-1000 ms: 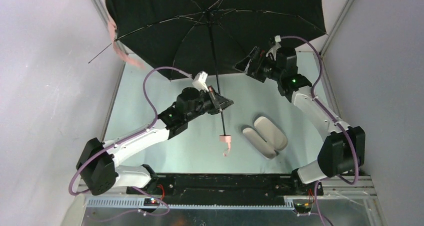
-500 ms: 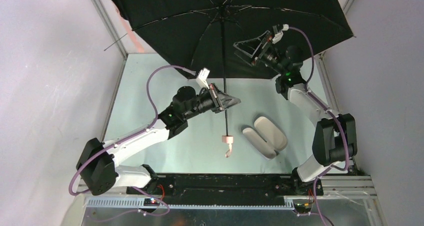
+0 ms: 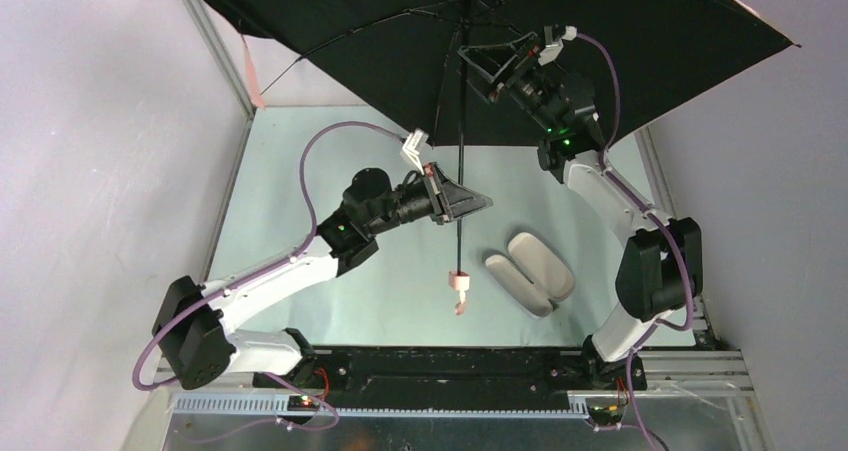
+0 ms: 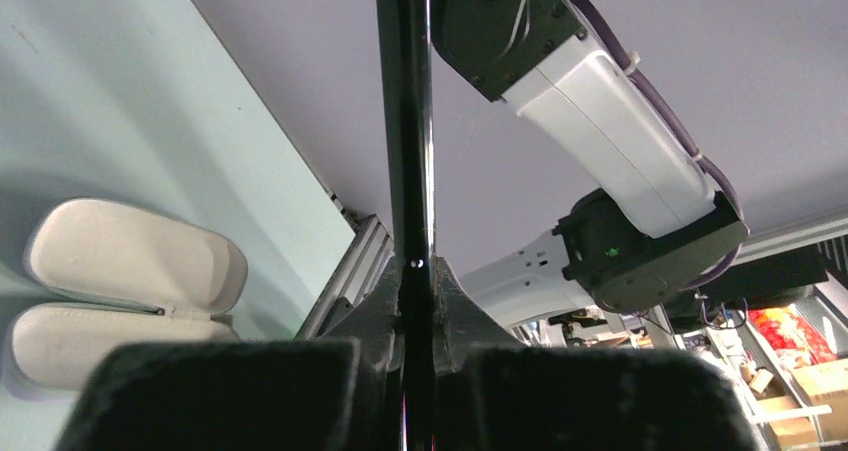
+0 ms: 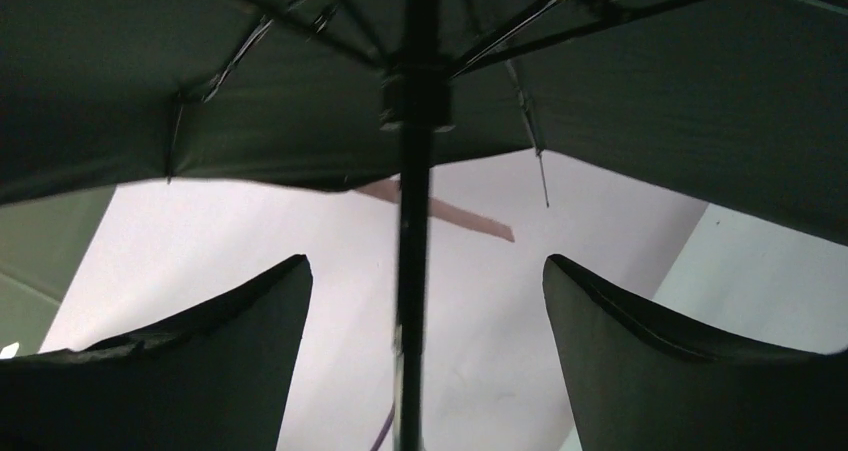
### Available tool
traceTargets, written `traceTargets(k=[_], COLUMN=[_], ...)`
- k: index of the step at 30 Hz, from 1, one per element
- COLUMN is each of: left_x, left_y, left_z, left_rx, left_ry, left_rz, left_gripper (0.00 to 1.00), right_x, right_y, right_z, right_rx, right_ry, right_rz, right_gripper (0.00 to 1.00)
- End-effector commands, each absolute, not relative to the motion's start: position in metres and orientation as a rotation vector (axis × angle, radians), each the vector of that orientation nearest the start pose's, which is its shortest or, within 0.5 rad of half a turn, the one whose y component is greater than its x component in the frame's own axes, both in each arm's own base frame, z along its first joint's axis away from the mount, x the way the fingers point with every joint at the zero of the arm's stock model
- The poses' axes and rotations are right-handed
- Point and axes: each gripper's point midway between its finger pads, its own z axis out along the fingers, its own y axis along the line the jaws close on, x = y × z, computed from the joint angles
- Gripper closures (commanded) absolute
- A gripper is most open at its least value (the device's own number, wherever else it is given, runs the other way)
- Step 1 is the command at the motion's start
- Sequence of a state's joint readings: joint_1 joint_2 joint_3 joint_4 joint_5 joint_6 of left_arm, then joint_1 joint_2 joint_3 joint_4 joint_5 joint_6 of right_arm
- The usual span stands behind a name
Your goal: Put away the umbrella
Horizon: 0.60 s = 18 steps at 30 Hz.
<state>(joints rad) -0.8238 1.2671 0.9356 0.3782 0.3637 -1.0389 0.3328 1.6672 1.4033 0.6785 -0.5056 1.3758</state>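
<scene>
Black underside showing, the umbrella (image 3: 400, 31) stands fully spread at 12 o'clock, so I judge nothing is put away yet. My left gripper (image 3: 470, 203) clamps its shaft (image 3: 460, 141) at centre. My right gripper (image 3: 478, 71) straddles the shaft wide-jawed below the hub; collapsing and stowing remain.

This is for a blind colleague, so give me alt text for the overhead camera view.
An open umbrella, black underside showing, fills the top of the view, its shaft clamped in the left arm's shut jaws with the pink handle hanging below. The right arm's open jaws sit at the shaft under the canopy; a pale case lies on the table.
</scene>
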Motion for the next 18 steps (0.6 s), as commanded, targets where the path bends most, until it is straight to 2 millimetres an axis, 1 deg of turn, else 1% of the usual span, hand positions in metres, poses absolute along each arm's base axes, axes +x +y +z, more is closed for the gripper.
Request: traceTargets(k=[1,5,7,10,18], left_x=[0.195,0.192,0.191,0.188,0.185], left_y=[-0.365,-0.367,-0.367,-0.366,-0.362], left_z=[0.410,0.404,0.404,0.405,0.401], left_rx=[0.288,0.289,0.285,0.280,0.258], left_ry=[1.504,1.511,1.510,1.502,1.497], left_rz=[-1.752,-1.765,-1.771,-1.782,-1.794], left_gripper=[1.00,1.00,1.00,1.00,1.00], right_x=[0.446,0.456,0.459,0.460,0.461], right_y=[0.270,0.265,0.264,0.262,0.258], right_z=[0.464,0.471,0.476,0.488,0.501], right_rx=[0.340,0.420,0.440,0.440,0.451], right_ry=[1.356,1.294,1.272,1.236,1.197], right_rz=[1.727,1.720,1.717,1.729,1.726], right_gripper=[0.14,0.20,0.22,0.22,0.24])
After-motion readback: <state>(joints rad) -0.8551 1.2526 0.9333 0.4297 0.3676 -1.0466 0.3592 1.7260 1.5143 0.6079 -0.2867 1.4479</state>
